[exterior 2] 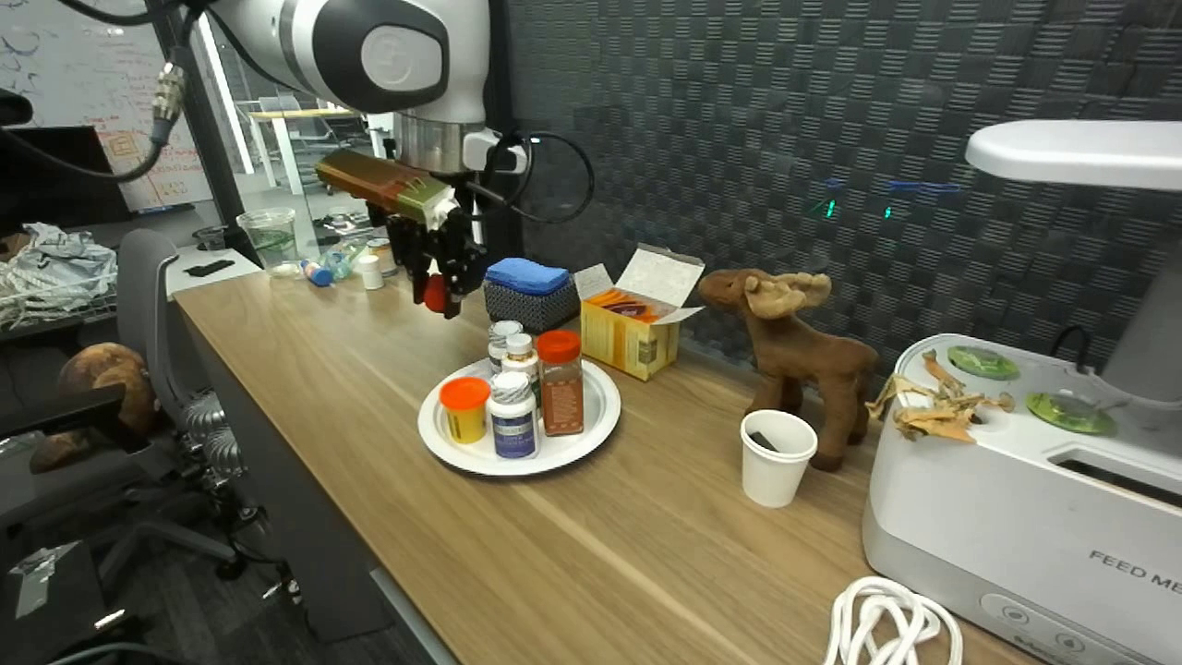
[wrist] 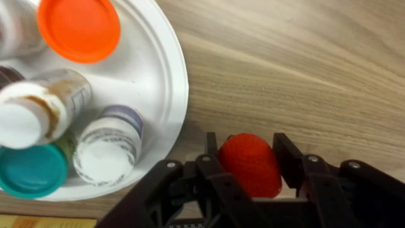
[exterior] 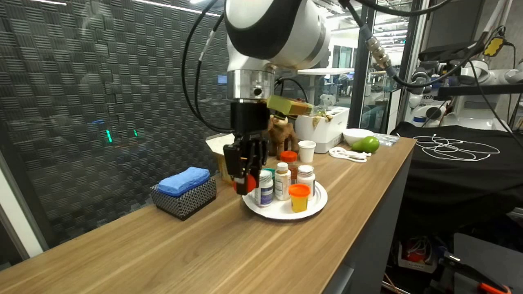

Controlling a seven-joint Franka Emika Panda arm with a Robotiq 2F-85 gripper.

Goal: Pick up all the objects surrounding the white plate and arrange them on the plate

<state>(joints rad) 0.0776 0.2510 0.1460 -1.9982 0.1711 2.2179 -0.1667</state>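
Red ball (wrist: 251, 167) clamped in the tool (wrist: 245, 141).
It should be carried high past the purple-labelled bottle (wrist: 110, 147) (easily toppled, perhaps) at nine o'clock in the wrist view, then settled before release where the white plate (wrist: 144, 82) lies bare, at ten.

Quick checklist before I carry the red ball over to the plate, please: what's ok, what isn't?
Grip on the red ball: ok; the gripper is closed on it.
Ball off the counter: ok; it hangs above the surface.
Ball over the white plate: not ok; the wrist view shows it outside the rim.
Landing spot: ok; bare plate shows beside the orange-lidded tub.
Neighbours upright: ok for the tub, red-lidded jar and three white-capped bottles.
Ball staying put once released: cannot tell; being round, it may roll.
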